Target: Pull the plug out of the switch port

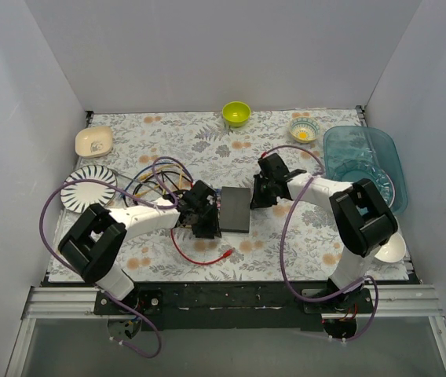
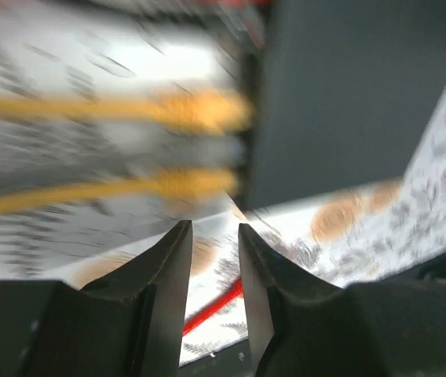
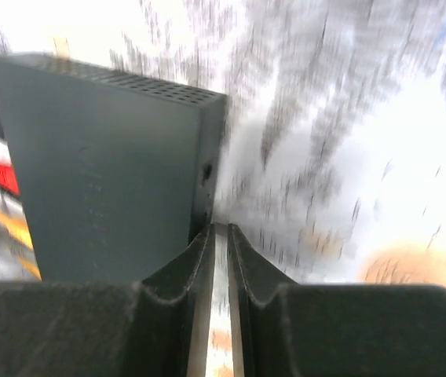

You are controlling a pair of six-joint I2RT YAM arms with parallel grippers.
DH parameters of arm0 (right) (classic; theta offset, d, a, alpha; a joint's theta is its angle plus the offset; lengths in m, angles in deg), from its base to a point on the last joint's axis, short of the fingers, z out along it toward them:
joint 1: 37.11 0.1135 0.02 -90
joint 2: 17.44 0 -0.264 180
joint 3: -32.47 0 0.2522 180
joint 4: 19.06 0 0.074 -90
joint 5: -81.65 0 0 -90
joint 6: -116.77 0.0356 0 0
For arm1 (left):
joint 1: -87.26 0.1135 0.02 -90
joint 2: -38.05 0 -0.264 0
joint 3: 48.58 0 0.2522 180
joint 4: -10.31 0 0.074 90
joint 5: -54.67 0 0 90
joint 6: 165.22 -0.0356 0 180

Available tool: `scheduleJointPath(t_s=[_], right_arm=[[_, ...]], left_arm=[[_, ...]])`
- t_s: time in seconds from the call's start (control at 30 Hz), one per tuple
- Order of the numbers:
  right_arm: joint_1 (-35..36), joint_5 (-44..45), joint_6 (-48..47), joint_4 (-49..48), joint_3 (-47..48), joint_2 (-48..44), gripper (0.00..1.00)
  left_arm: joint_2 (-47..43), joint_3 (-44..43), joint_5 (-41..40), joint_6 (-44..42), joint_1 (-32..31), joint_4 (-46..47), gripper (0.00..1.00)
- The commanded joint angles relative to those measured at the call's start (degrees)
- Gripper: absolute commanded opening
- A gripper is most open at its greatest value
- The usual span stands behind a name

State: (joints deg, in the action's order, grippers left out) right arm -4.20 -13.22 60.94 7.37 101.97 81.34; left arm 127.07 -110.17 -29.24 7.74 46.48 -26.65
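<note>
We take this to be the approach to the grasp, with no plug in hand yet. The switch (image 1: 235, 209) is the dark box lying flat between the 2 arms, and the cables enter it on its left side. The left gripper (image 2: 213, 228) sits at that left side, its jaws a little apart and holding nothing. In the left wrist view, 2 yellow plugs (image 2: 203, 111) sit in the face of the switch, above and slightly to the left of the gap between the jaws. Both are blurred, so we cannot tell how deep they are seated. A red cable (image 1: 199, 258) lies loose on the table (image 1: 207, 141) on the near side of the switch, and its end seems to lie free of any port. The right gripper (image 3: 220, 229) is at the right side of the switch, jaws almost closed with only a thin slit between them and nothing inside, tips against the right edge of the box. We judge it is placed to brace the box. Next, the left gripper needs to line its gap up with 1 plug, close firmly on the plug body rather than the cord, and pull straight away from the switch while the right side keeps the box from sliding.
</note>
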Motion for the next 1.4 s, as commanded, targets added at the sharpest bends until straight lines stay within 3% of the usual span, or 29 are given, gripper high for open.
scheduleJointPath(t_s=[0.0, 0.17, 0.3, 0.5, 0.63, 0.87, 1.03, 1.23, 1.37], right_arm=[[-0.3, 4.2, -4.2, 0.9, 8.1, 3.8, 0.2], [-0.6, 8.2, -6.3, 4.6, 9.0, -2.9, 0.23], [-0.1, 9.0, -7.3, 6.1, 4.9, -11.0, 0.26], [4.4, 2.4, -7.6, 5.0, -2.9, -22.2, 0.27], [7.5, -1.9, -4.9, 1.4, -9.3, -25.0, 0.25], [11.7, -2.3, -0.9, -4.5, -14.2, -24.3, 0.21], [12.1, -4.5, 2.9, -9.0, -15.2, -18.8, 0.16], [12.1, -4.9, 5.8, -10.8, -15.5, -11.3, 0.13], [11.7, -3.8, 7.6, -12.1, -15.1, -9.1, 0.1]], left_arm=[[0.1, -3.6, 4.0, 0.0, -4.4, -0.1, 0.31], [-3.5, -11.4, -7.8, -0.3, -3.5, -7.5, 0.46], [-6.0, -18.2, -12.6, -1.0, -1.1, -11.2, 0.55], [-4.4, -23.2, -12.4, -2.4, 8.6, -11.1, 0.6], [5.2, -25.3, -8.2, -4.0, 14.9, -6.5, 0.58], [26.1, -41.4, 0.2, -10.3, 15.9, -5.6, 0.53], [33.1, -48.8, 3.5, -8.3, 15.8, -4.5, 0.51], [34.7, -46.4, 6.2, -8.4, 14.4, -4.6, 0.48], [32.2, -39.1, 8.4, -8.3, 12.0, -3.3, 0.46]])
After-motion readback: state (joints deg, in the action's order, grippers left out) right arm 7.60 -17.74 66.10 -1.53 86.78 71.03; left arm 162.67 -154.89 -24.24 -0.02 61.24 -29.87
